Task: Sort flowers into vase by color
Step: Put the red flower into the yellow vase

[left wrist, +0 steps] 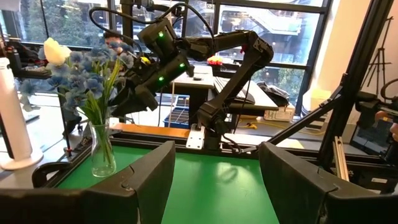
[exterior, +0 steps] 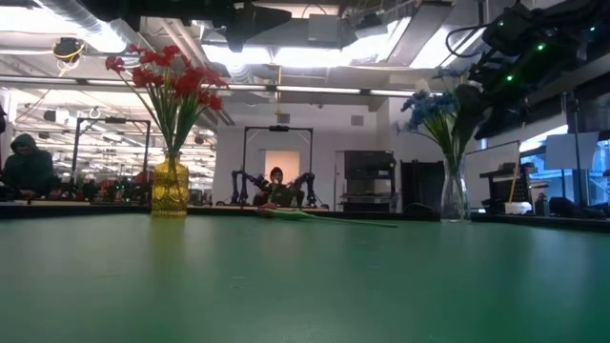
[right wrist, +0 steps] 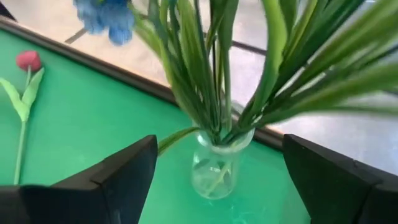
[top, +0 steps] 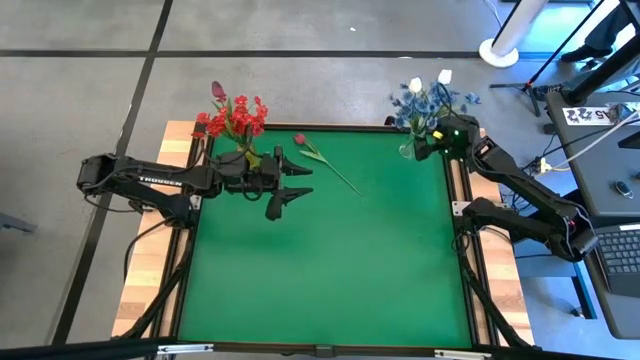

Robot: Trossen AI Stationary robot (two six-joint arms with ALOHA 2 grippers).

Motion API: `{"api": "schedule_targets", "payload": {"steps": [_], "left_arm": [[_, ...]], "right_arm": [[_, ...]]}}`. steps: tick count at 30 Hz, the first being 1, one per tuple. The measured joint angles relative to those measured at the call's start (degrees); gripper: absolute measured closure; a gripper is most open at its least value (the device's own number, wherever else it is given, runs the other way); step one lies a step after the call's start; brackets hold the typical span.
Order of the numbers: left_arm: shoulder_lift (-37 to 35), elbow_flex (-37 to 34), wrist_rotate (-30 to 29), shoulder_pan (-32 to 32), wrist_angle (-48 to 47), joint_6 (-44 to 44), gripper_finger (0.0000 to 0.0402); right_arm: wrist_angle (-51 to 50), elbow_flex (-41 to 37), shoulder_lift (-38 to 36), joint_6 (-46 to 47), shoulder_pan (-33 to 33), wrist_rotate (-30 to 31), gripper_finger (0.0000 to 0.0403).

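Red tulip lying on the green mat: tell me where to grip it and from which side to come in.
Grip the red tulip mid-stem, past the leaf, coming straight down from above with fingers across the stem. It lies flat on the mat, stem running diagonally from the bud; the bare stretch is thin and clear. The open left gripper is nearest.

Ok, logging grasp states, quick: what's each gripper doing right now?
Left gripper: open, empty, near the red tulip.
Right gripper: open, empty, over the clear vase.
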Motion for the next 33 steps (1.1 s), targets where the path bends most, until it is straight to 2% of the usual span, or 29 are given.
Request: {"api": "schedule_targets", "payload": {"steps": [9,16,25,33], "left_arm": [[0.0,0.0,0.0,0.0,0.0,0.0,0.0173],[0.0,0.0,-1.0,0.0,0.0,0.4,0.0173],[0.0,0.0,-1.2,0.0,0.0,0.4,0.0173],[0.0,0.0,-1.2,0.0,-1.5,0.5,0.0173]], "right_arm": [[-6.8,0.0,0.0,-2.3,0.0,-1.7,0.0059],[-17.1,3.7,0.0,-3.1,0.0,-3.5,0.0059],[-18.1,9.1,-4.3,-2.0,0.0,-12.9,0.0059],[-18.8,14.0,-12.0,1.4,0.0,-22.4,0.0059]]}}
